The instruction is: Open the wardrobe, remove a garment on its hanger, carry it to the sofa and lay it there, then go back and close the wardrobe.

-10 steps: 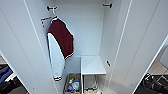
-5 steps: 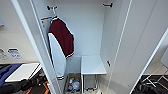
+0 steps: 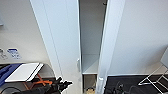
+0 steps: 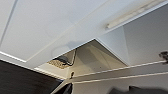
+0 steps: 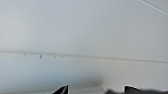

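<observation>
Wardrobe (image 3: 66, 37) white, doors and inside alike; wall (image 3: 140, 35) off-white; floor (image 3: 130, 81) black; board (image 3: 23, 71) white, beside blue cloth (image 3: 6, 72); orange straps (image 3: 41, 82); rack (image 3: 156, 78) white.

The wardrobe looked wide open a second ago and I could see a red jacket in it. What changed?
Both doors have swung inward. The left door now covers the spot where the jacket hung, and the right door has come in too, leaving a narrow gap. The left gripper is low beside the left door. The wardrobe is not yet shut; its white shelf stayed put.
</observation>
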### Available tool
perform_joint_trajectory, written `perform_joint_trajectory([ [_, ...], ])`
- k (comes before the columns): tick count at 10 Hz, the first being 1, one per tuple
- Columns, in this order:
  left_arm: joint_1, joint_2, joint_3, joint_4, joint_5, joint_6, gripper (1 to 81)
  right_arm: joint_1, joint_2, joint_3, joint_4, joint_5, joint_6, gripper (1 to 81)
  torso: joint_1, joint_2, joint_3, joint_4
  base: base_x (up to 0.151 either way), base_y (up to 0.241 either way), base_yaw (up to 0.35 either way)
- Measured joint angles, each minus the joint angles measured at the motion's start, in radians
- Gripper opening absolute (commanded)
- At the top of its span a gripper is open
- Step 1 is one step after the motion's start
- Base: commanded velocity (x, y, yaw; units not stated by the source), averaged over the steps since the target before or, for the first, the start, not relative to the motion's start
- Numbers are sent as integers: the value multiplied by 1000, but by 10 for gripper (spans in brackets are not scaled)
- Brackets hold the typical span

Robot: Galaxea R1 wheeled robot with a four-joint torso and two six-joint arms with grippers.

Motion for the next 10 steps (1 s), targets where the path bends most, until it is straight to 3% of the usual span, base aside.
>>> perform_joint_trajectory([
  [6,256,53,-88,204,10,1,811,-202,73,-247,-157,-7,0,811,0,0,0,0,0,0,0],
  [8,369,82,-126,294,6,1,811,-279,80,-341,-251,-19,0,811,0,0,0,0,0,0,0],
  [10,503,142,-206,371,-50,1,811,-381,138,-458,-354,-21,0,811,0,0,0,0,0,0,0],
])
